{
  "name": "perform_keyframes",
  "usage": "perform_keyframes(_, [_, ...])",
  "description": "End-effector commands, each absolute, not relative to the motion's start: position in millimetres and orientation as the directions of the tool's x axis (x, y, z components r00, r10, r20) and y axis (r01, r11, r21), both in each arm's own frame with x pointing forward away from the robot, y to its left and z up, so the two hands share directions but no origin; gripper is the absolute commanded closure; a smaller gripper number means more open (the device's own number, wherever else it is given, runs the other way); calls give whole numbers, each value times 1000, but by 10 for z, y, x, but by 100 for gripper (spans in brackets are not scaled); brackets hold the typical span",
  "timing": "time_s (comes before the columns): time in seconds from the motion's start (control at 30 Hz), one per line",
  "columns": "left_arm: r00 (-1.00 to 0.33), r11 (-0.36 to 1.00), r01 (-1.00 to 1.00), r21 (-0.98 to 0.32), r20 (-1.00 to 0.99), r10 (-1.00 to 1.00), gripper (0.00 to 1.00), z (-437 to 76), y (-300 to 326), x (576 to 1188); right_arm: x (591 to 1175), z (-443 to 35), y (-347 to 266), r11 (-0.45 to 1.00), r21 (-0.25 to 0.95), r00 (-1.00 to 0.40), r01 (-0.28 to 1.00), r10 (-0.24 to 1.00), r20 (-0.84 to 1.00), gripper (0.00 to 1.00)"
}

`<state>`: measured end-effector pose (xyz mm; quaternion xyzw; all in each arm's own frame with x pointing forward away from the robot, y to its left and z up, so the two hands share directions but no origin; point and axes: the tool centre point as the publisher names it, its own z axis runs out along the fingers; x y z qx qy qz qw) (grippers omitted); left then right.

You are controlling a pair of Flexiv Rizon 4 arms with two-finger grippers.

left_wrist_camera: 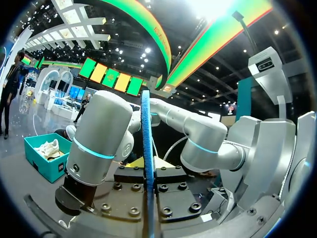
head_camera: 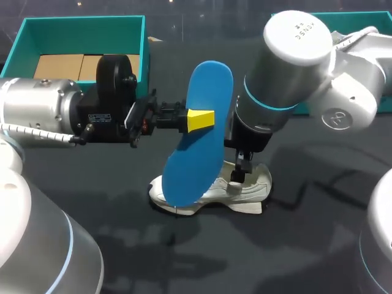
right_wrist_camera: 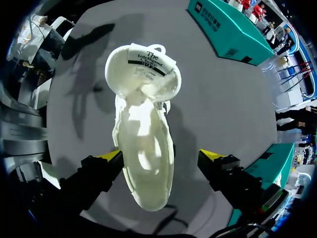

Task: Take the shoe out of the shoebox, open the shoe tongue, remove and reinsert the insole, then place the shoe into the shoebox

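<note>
Worktop point(head_camera: 294, 245) carries the white shoe point(head_camera: 214, 193), lying well clear of the teal shoebox point(head_camera: 82, 23). Blue insole point(head_camera: 190, 171) is in the air over the shoe, pinched mid-length by the left end effector point(head_camera: 199, 120).

Risks:
- The pinch is narrow, so the insole may pivot or slip on reinsertion.
- The toe end could snag the collar.
- The right end effector point(right_wrist_camera: 163, 157) hangs spread wide over the shoe, gripping nothing, so the unheld shoe may slide.

A dark grey, matte table point(head_camera: 306, 245) lies under the right gripper point(right_wrist_camera: 162, 155). Soft, overlapping shadows fall on it beneath and beside that gripper. Ahead of the gripper the lit tabletop looks a paler grey.
</note>
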<state>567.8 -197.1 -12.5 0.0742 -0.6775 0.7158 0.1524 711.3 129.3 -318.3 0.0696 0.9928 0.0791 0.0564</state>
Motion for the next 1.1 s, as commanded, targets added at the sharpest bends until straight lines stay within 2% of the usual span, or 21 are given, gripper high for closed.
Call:
perform_keyframes(0.03, [-943,-38,-318,-947,312,116,100,-137,-1980,5667,7221,-3377,1506,984,120,-985,129,141,-99,3])
perform_keyframes(0.13, [-943,-38,-318,-947,312,116,100,-137,-1980,5667,7253,-3435,1518,985,116,-985,130,142,-96,7])
perform_keyframes(0.17, [-943,-38,-318,-947,312,116,100,-137,-1980,5667,7265,-3466,1520,984,115,-985,133,145,-94,13])
perform_keyframes(0.37, [-943,-38,-318,-947,312,116,100,-137,-1980,5667,7288,-3596,1531,986,107,-987,132,140,-79,20])
perform_keyframes(0.4, [-943,-38,-318,-947,312,116,100,-137,-1980,5667,7289,-3618,1529,986,106,-987,132,140,-77,25])
perform_keyframes(0.47, [-943,-38,-318,-947,312,116,100,-137,-1980,5667,7294,-3660,1529,985,107,-988,132,140,-71,29])
perform_keyframes(0.6, [-943,-38,-318,-947,312,116,100,-137,-1980,5667,7308,-3716,1516,985,104,-987,139,146,-60,48])
perform_keyframes(0.63, [-943,-38,-318,-947,312,116,100,-137,-1980,5667,7309,-3724,1512,985,104,-987,141,147,-59,51])
perform_keyframes(1.1, [-943,-38,-318,-947,312,116,100,-137,-1980,5667,7295,-3815,1505,986,68,-988,151,153,-29,55])
